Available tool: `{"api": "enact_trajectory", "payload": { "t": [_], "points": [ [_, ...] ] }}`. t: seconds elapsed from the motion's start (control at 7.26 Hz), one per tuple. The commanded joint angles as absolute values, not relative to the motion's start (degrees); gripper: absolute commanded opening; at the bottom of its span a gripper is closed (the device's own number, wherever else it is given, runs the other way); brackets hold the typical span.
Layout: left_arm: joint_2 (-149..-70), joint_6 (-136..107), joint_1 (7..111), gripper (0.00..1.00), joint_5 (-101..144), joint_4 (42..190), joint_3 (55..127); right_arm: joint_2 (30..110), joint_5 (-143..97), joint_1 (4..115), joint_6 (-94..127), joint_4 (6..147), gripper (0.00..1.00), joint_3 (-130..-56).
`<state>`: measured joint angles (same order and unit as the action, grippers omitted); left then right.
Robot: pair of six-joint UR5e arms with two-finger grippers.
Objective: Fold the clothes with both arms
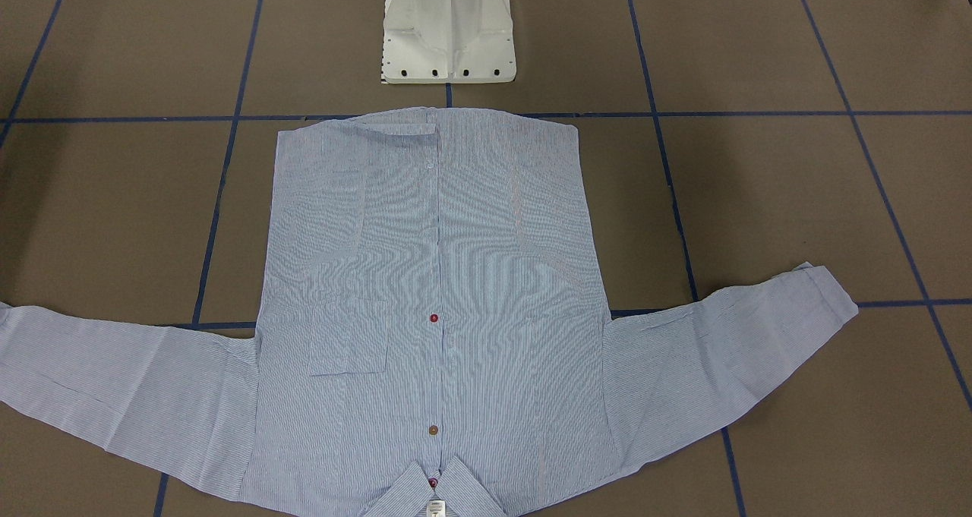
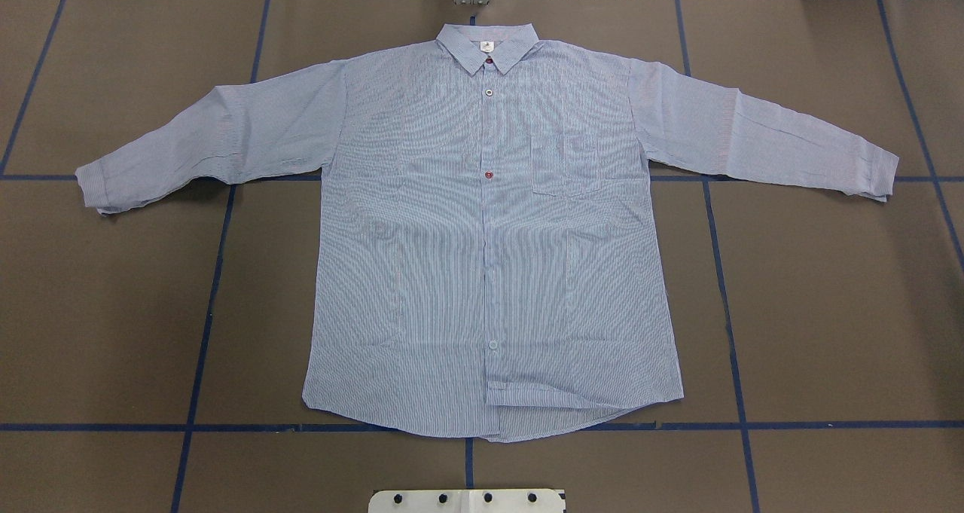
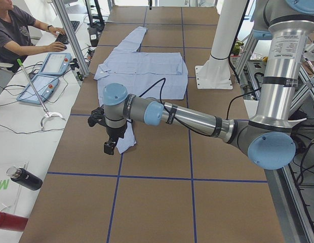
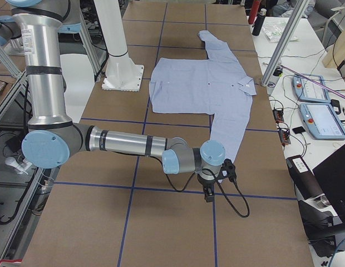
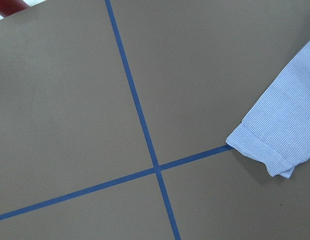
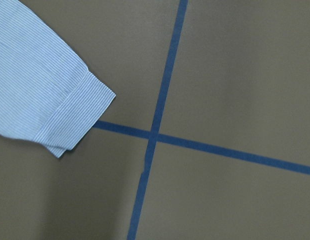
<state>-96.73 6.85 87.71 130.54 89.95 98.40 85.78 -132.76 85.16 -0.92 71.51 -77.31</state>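
The light blue striped shirt [image 2: 489, 257] lies flat and face up on the brown table, buttoned, collar at the far edge, both sleeves spread out sideways. It also fills the front view as the shirt [image 1: 440, 274]. My left gripper [image 3: 110, 147] hangs above the table beside the cuff of the near sleeve [image 3: 125, 140]; the left wrist view shows that cuff [image 5: 267, 150] but no fingers. My right gripper [image 4: 208, 194] hovers just past the other sleeve's cuff [image 4: 225, 147], seen as the cuff [image 6: 70, 115] in the right wrist view. Whether either gripper is open or shut I cannot tell.
Blue tape lines [image 2: 203, 347] grid the table. The white pedestal base [image 1: 448, 31] stands at the shirt's hem side. A person [image 3: 15, 30] sits at a side bench with tablets [image 3: 40, 86]; a black bottle [image 3: 23, 177] lies there.
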Motion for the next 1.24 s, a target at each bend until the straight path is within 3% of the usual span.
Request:
{"api": "enact_trajectory", "payload": {
  "t": [0.0, 0.28, 1.1],
  "points": [
    [-97.29, 7.03, 87.63, 1.0, 131.48, 90.0, 99.05, 80.36, -132.63, 80.19, 8.24, 58.92, 1.0, -66.83],
    [-97.47, 6.77, 87.54, 1.0, 131.31, 89.83, 98.7, 75.25, -132.89, 75.34, 13.24, 58.8, 1.0, -64.34],
    [-98.17, 6.77, 87.63, 1.0, 131.4, 89.83, 98.18, 72.16, -131.66, 71.2, 12.4, 58.89, 0.99, -63.2]
  ]
}}
